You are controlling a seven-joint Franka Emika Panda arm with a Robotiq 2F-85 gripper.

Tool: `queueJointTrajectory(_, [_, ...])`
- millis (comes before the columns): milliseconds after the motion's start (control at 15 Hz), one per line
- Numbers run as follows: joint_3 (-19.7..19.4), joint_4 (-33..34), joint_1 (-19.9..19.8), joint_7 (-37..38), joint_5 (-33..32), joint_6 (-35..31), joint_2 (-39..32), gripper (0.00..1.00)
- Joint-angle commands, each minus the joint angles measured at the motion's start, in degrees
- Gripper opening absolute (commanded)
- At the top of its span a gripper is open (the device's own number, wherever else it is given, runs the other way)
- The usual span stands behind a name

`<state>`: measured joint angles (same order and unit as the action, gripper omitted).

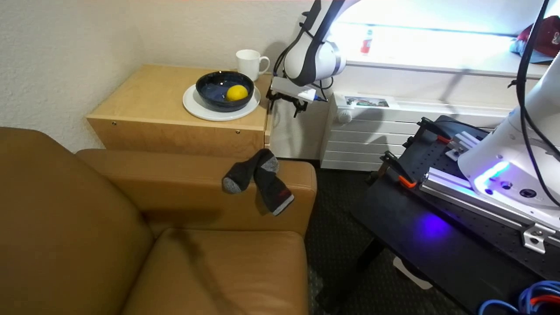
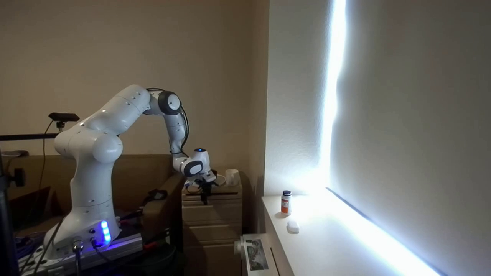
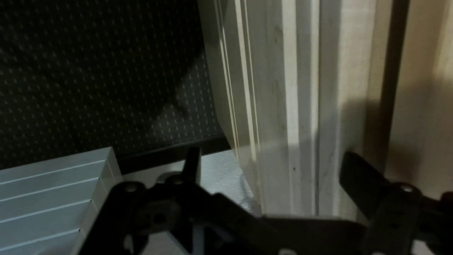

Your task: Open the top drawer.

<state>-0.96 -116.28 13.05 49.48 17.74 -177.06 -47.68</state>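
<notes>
Gripper (image 3: 271, 166) spread — 1 finger nr edge of top drawer (image 3: 355, 67), other in free space twd radiator (image 3: 46, 205).

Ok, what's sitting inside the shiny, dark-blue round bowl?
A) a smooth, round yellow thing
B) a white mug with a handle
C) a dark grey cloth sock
A: in an exterior view, the smooth, round yellow thing sits in the shiny, dark-blue round bowl.

Glare bleaches the windowsill (image 1: 437, 50), while the wrist view is dim.
</notes>
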Motion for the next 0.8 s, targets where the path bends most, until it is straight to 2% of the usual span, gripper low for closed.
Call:
queueJointTrajectory(0, [5.1, -4.7, -4.8, -3.0, 3.2, -12.3, 0.1, 1.00])
queueJointTrajectory(200, [10.8, -5.6, -10.5, -5.1, 1.6, -17.4, -1.2, 1.00])
queueJointTrajectory(267, [6.9, -4.2, -6.0, -4.1, 3.8, -14.7, -1.1, 1.00])
queueJointTrajectory(467, [9.8, -4.5, -8.9, -5.5, 3.7, -16.1, -1.3, 1.00])
queueJointTrajectory(733, [13.8, -1.7, -12.7, -9.6, -0.9, -15.1, -2.9, 1.00])
